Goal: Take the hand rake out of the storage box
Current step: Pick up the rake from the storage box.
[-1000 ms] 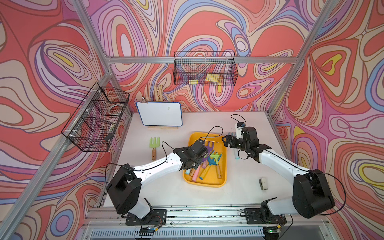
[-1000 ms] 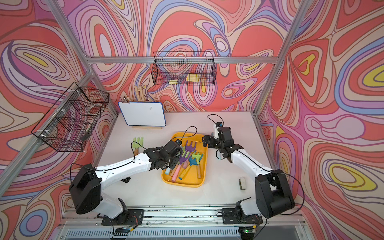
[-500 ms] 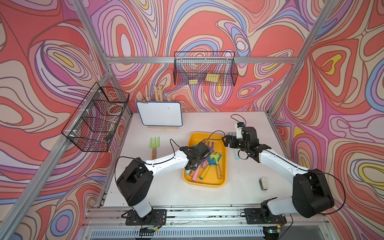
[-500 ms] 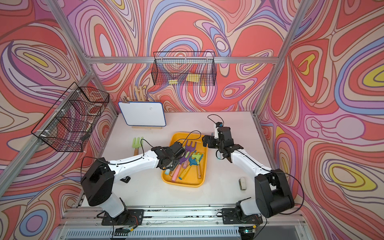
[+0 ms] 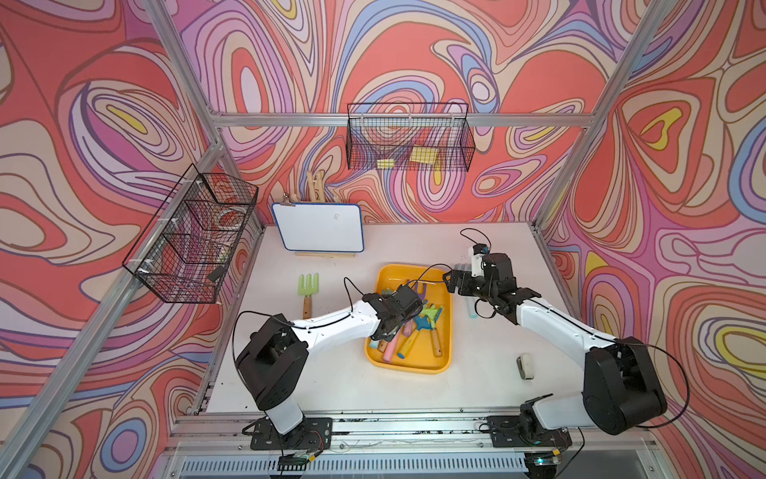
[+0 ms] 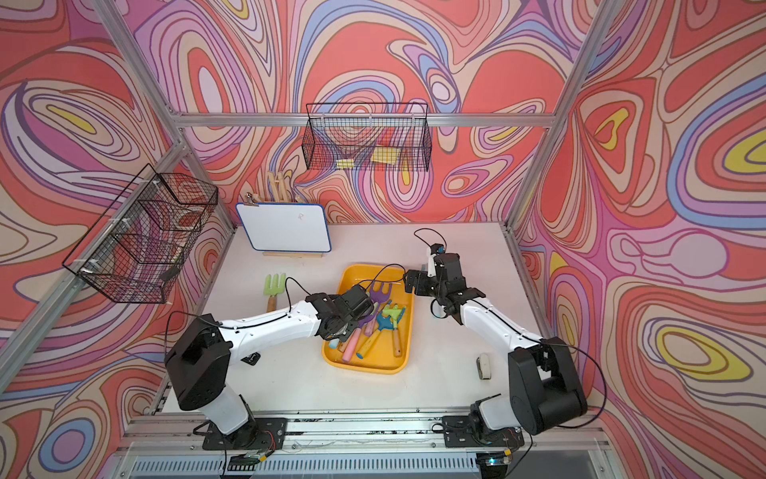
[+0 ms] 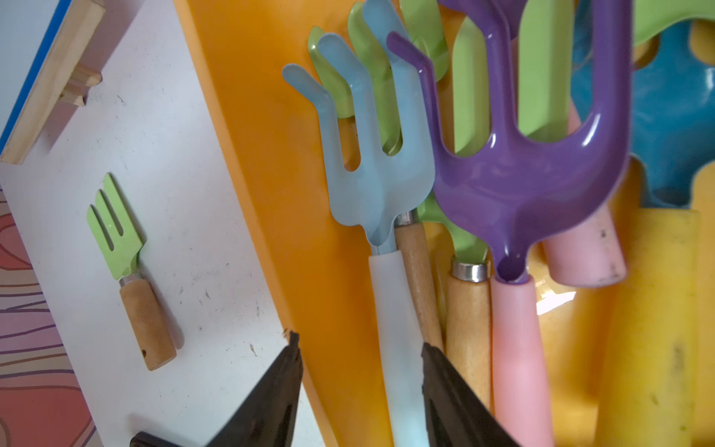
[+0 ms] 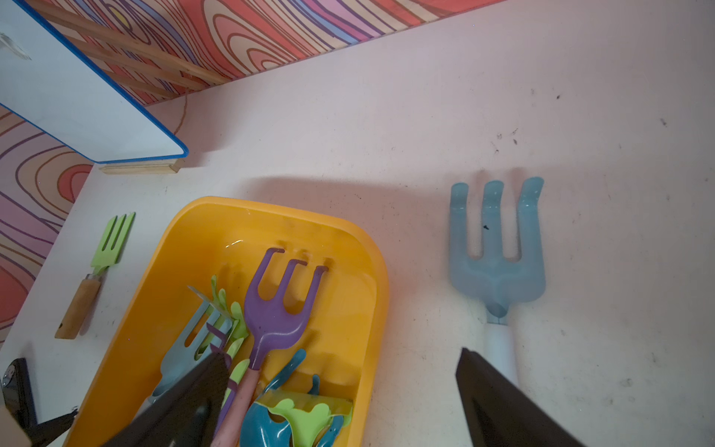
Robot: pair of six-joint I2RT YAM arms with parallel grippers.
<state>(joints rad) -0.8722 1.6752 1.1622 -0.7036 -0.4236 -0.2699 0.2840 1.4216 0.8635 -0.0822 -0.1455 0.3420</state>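
The yellow-orange storage box [image 5: 408, 365] [image 6: 364, 365] [image 7: 271, 154] [image 8: 216, 232] sits mid-table and holds several hand rakes and scoops. Among them are a purple rake [image 5: 420, 290] [image 7: 522, 185] [image 8: 278, 309] and a light-blue rake with a white handle [image 7: 371, 185] [image 8: 189, 344]. My left gripper [image 5: 389, 329] [image 6: 340, 329] [image 7: 360, 348] is low over the box's left side and open. Its fingers are still above the tools, one on each side of the white handle. My right gripper [image 5: 458, 286] [image 6: 414, 284] [image 8: 340, 360] hangs wide open over the box's right rim, holding nothing.
A second light-blue rake [image 5: 471, 307] [image 8: 497, 263] lies on the table right of the box. A green rake [image 5: 309, 286] [image 6: 275, 284] [image 7: 116, 240] lies to its left. A whiteboard [image 5: 319, 228] stands at the back; wire baskets [image 5: 408, 139] [image 5: 195, 232] hang on the walls. A small grey object [image 5: 525, 367] lies front right.
My left arm's base and elbow swung in toward the box while its gripper stayed over the box's left side. The right arm has not moved.
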